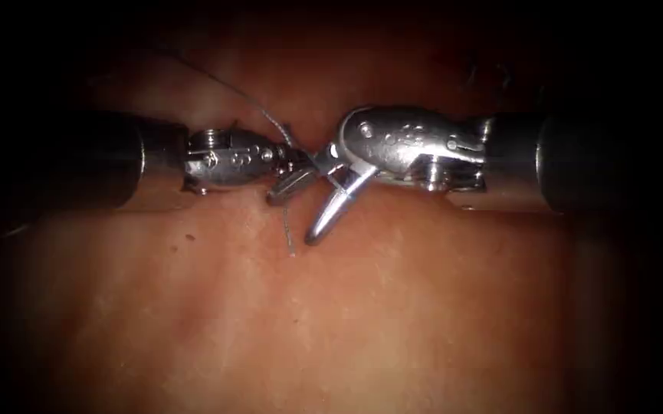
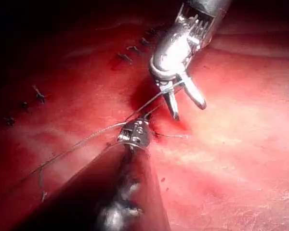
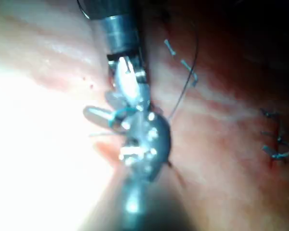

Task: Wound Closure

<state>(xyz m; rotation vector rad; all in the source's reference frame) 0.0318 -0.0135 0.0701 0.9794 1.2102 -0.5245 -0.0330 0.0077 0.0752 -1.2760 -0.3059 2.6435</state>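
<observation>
- Nearest me, the bottom of the endoscope picture was bare tissue point(image 1: 331, 330), one broad slab with nothing lying on it.
- Just above that, centre frame, one short thread tail point(image 1: 288, 230) hung down onto the tissue, slack, below the left tool's tip.
- Mid-frame the two tools met almost tip to tip. The left tool point(image 1: 294, 172) came in from the left, and as far as I could judge its jaws were pressed together on the thread. I read that as an anchor keeping the strand taut.
- The right tool point(image 1: 320, 195) came in from the right with its jaws spread wide, one pointing down-left, and gripped nothing. The left wrist view showed it point(image 2: 188, 109) straddling the strand, which ran across the crotch of the jaws. That looked to me like a stance for taking or cutting the thread.
- One long thread point(image 1: 247, 100) ran off from the left tool towards the upper left, lifted clear of the surface.
- I could not tell where the needle was, nor whether it sat in the tissue.
- The tissue beside the tips looked darker red in the left wrist view.
- Farthest off were two groups of finished stitches point(image 2: 127, 57) and point(image 2: 37, 94), roughly three each, well apart from the tools.
</observation>
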